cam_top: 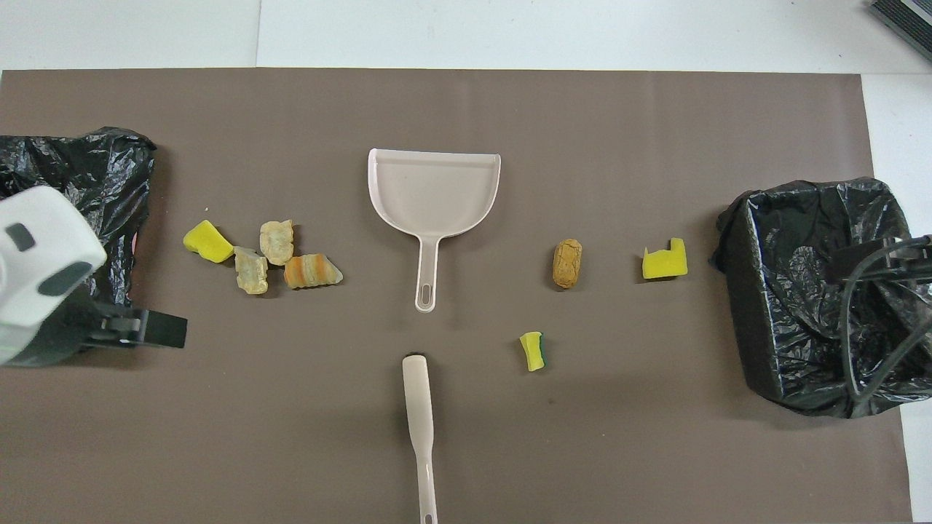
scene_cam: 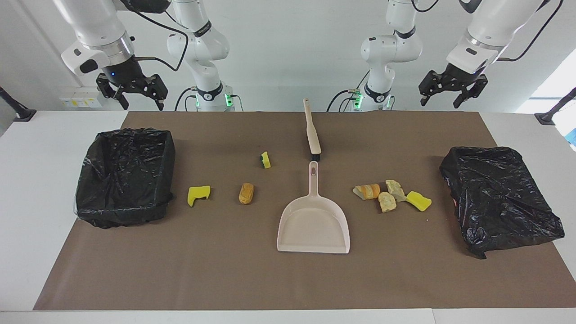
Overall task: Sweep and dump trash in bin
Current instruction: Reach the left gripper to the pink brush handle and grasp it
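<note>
The trash lies in two groups on the brown mat. Toward the left arm's end are a yellow sponge bit [scene_cam: 418, 200], two tan chunks [scene_cam: 388, 201] and an orange bread piece [scene_cam: 369, 191]. Toward the right arm's end are a notched yellow sponge [scene_cam: 198, 194], a bread chunk [scene_cam: 245, 192] and a green-backed sponge [scene_cam: 266, 159]. The beige dustpan [scene_cam: 313, 225] lies mid-table, handle toward the robots, with the brush [scene_cam: 312, 130] just past its handle. An open black-lined bin [scene_cam: 126, 175] stands at the right arm's end. My left gripper [scene_cam: 450, 93] hangs open and empty in the air. My right gripper [scene_cam: 139, 96] waits open above that bin's edge.
A second container wrapped in black bag [scene_cam: 499, 198] sits at the left arm's end. In the overhead view the left arm's white wrist [cam_top: 36, 284] covers part of it. White table shows around the brown mat [scene_cam: 225, 270].
</note>
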`<state>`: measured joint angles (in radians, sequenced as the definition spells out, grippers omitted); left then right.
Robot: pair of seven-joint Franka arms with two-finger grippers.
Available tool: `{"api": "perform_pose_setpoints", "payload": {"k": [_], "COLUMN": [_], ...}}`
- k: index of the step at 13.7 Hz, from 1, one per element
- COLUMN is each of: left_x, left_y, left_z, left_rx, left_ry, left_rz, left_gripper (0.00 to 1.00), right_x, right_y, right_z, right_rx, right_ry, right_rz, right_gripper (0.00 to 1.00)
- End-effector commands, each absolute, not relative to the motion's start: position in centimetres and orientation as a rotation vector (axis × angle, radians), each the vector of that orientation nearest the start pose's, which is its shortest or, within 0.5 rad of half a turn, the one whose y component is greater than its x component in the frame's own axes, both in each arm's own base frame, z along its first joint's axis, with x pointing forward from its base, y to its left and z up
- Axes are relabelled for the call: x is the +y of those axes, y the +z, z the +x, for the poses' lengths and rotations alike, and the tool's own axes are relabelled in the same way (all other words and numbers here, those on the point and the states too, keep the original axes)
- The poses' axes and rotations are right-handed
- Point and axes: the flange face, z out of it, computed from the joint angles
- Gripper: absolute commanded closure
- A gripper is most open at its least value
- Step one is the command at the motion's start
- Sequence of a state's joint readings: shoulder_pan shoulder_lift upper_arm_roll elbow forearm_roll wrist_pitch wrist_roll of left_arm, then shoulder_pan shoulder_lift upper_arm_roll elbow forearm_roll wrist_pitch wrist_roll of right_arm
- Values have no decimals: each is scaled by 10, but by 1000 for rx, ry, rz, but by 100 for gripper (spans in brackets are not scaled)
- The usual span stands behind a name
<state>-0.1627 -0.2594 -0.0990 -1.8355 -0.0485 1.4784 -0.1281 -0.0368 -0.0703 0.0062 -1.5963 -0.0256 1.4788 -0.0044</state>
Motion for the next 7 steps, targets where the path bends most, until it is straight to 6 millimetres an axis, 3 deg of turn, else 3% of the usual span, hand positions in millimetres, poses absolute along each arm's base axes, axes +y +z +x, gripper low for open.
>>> {"api": "perform_pose_setpoints", "payload": {"k": [1, 4, 6, 7], "left_x": [-165, -232, -259, -268], "left_y": [600, 563, 538, 526], "left_z": [372, 337, 314, 312], "left_rx": [152, 92, 110, 94], "left_ry": [147, 184, 187, 184], "left_rz": [-3148, -3133, -3130, -3161], "left_gripper": [0, 0, 0, 0], "right_x": [-19, -19, -19, -19], "right_y": [644, 644, 644, 644], "right_z": [517, 517, 517, 517], "right_rx": [87, 87, 87, 87], "right_ry": [75, 75, 75, 75], "right_rz": [-3155, -3155, -3155, -3155], "right_gripper": [0, 0, 0, 0]}}
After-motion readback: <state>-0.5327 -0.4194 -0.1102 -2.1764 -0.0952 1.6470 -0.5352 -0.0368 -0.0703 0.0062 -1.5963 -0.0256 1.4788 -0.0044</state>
